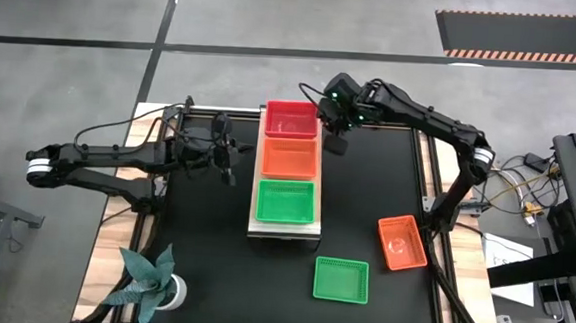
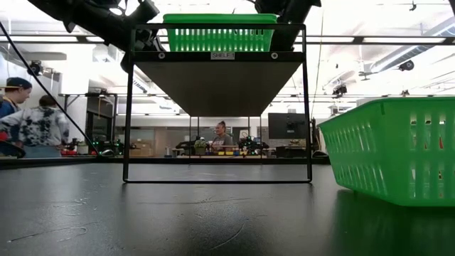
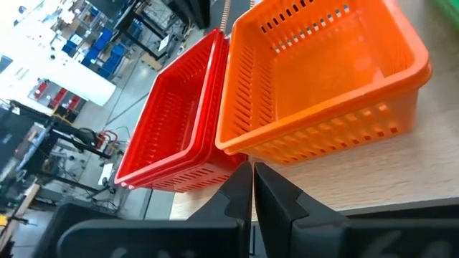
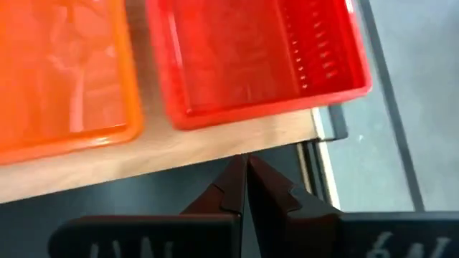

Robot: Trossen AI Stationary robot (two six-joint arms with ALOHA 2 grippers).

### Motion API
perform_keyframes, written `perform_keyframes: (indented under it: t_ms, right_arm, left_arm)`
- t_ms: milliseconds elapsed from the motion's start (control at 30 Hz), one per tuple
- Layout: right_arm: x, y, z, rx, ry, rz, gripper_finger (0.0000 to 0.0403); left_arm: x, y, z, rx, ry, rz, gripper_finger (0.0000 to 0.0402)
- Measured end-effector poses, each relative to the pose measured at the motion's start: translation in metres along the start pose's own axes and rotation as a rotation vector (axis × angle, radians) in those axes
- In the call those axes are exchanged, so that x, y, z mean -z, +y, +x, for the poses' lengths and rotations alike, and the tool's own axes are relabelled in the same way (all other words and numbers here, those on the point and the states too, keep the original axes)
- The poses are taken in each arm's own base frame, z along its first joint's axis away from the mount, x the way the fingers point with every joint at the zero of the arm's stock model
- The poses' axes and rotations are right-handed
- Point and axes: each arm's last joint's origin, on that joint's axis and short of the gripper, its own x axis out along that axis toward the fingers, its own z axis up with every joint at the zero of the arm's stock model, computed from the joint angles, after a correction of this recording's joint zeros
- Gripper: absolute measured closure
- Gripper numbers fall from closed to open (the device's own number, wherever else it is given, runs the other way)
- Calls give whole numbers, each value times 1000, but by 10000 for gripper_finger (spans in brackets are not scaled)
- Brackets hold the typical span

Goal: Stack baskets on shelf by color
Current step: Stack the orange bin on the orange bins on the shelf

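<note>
Shelf [image 1: 285, 224] holds crimson, orange, green stacks; green basket [image 1: 342, 280] and orange basket [image 1: 402, 243] remain on counter [image 1: 211, 267]; my jaws together, empty.

A potted plant [image 1: 151, 278] with grey-green pointed leaves in a white pot is set at the near left corner of the black tabletop [image 1: 221, 268]. Sheets of white paper [image 1: 508, 257] are laid just off the table's right edge, and a bundle of cables [image 1: 522, 191] is seen farther right. A black mat with an orange-striped edge [image 1: 526, 36] is laid on the grey floor at the far right. In the low view, two people [image 2: 28, 121] are seen at the left, another person [image 2: 222, 134] is seated at a far bench, and a dark monitor [image 2: 286, 126] is placed to the right of that person.
</note>
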Motion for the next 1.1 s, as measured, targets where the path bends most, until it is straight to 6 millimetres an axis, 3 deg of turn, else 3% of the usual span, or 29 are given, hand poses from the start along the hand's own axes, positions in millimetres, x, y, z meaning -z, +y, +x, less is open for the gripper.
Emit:
perform_keyframes:
  t_ms: [167,467,633,1100]
  right_arm:
    - [2,21,-13,-42,35,12,394]
    - [0,79,-34,-130,41,-39,394]
    - [4,108,-50,-157,46,21,394]
    - [47,186,-66,-223,221,225,394]
  left_arm:
    - [0,0,-1,-1,-3,-37,402]
    - [-8,-3,-11,12,-58,-68,402]
    - [-14,-7,-19,37,-103,-163,402]
    - [-25,-21,-28,106,-170,-151,402]
